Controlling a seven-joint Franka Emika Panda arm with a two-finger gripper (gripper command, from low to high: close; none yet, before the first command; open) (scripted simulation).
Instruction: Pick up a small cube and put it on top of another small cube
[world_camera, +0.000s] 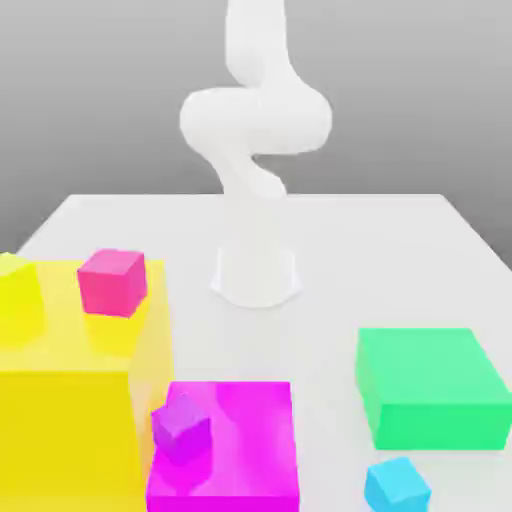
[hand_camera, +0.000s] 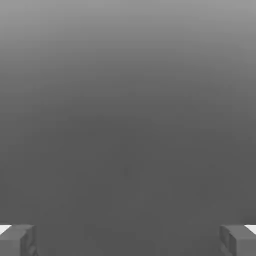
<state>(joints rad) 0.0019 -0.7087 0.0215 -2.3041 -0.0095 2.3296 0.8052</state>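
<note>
Cube of light blue (world_camera: 398, 486), the one you have to lift, sits on the pale table (world_camera: 350, 240) just beside the green block (world_camera: 440, 368), near the front edge of the exterior view and toward that view's right; your target, the small yellow cube (world_camera: 18, 288), rests on top of the big yellow block (world_camera: 70, 440), at the exterior view's left, with a pink cube (world_camera: 112, 282) near it, and a purple cube (world_camera: 182, 428) lies on the magenta block (world_camera: 225, 450); your gripper (hand_camera: 128, 241) has its two fingers wide apart in the hand view with nothing between them, which suits a job whose first step, the grasp, is to be done; the blue cube's low spot probably asks you for a descent from above, clear of the green block, while the target's raised perch likely calls for a high carry and a gentle release, so that you don't nudge the pink neighbour; you can read no brand, label or writing on any block or cube
</note>
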